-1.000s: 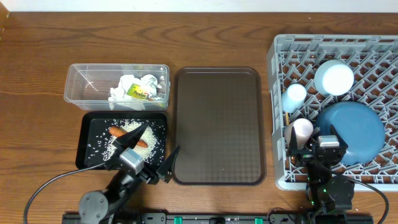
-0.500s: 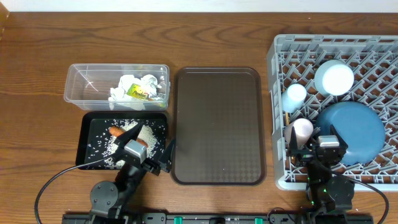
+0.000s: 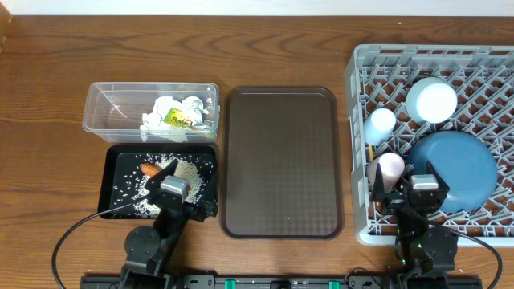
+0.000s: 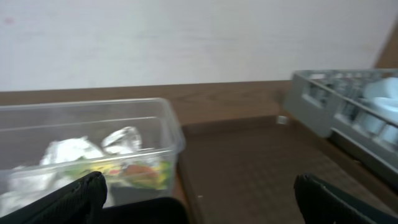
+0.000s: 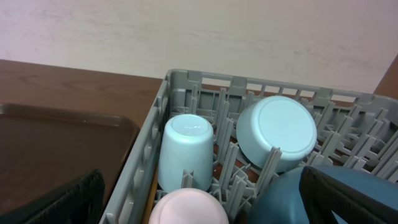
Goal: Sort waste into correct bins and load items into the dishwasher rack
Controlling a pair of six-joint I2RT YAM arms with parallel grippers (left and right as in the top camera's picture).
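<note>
The clear tub [image 3: 108,104] holds white paper wads [image 3: 173,112], one with a yellow-green wrapper; both also show in the left wrist view, the tub [image 4: 163,124] and the wads [image 4: 68,152]. The black bin [image 3: 112,183] holds the carrot [image 3: 149,169] and rice [image 3: 191,170]. The grey rack [image 3: 361,88] holds the bowl [image 3: 431,99], light blue cup [image 3: 381,123], pinkish cup [image 3: 391,166] and blue plate [image 3: 454,168]. My left gripper [image 3: 183,194] is open and empty over the bin's front right part. My right gripper [image 3: 409,193] is open and empty above the pinkish cup [image 5: 189,208] and plate [image 5: 286,199].
A brown serving tray [image 3: 281,160] lies between the bins and the rack. A thin wooden strip [image 3: 369,155], likely the chopsticks, lies along the rack's left wall. The right wrist view shows the light blue cup [image 5: 186,149] and bowl [image 5: 280,130] upside down.
My left gripper has drawn back to the left, off the brown tray's edge and over the black bin. The right arm has not moved.
</note>
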